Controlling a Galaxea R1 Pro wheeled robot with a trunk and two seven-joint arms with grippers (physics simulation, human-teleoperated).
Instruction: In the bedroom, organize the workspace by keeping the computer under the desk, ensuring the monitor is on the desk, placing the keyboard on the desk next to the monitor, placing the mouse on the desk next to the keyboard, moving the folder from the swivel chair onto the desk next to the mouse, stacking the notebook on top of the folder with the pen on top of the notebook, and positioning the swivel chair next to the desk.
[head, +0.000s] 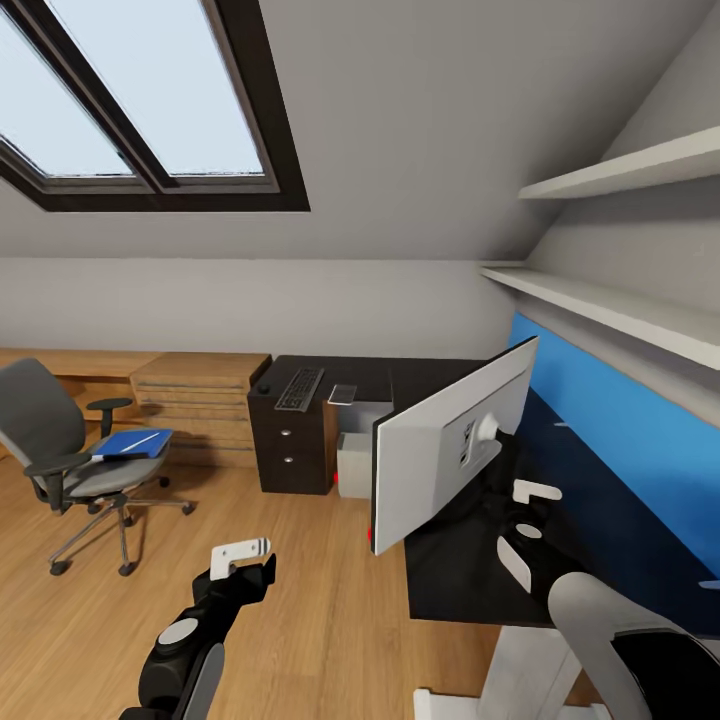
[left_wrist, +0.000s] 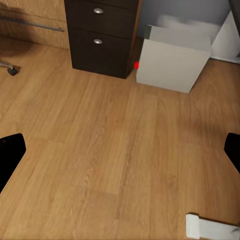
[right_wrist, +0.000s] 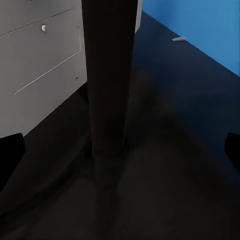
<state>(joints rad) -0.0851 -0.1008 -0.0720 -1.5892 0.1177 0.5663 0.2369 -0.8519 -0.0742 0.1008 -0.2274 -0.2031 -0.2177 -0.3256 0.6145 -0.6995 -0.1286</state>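
I am looking at the dark desk (head: 440, 575), which is filling the right half of the head view under a blue wall panel (head: 610, 410). The monitor (head: 450, 440) is standing on it at centre frame, its white back toward me. At left of frame the swivel chair (head: 60, 450) is sitting on the wood floor (head: 320, 600), well apart from the desk, and the blue folder (head: 135, 443) is lying on its seat. A dark drawer unit (head: 290, 440) is standing at centre, with the keyboard (head: 300, 388) lying on its top. The white computer (head: 352, 462) is sitting just right of that unit.

My right gripper (head: 525, 520) is hovering over the desk behind the monitor; in its wrist view the fingers (right_wrist: 11, 152) are spread wide around the monitor's stand (right_wrist: 107, 80), not touching it. My left gripper (head: 243, 560) is hanging over the floor at lower left, fingers (left_wrist: 10, 155) wide apart, holding nothing.
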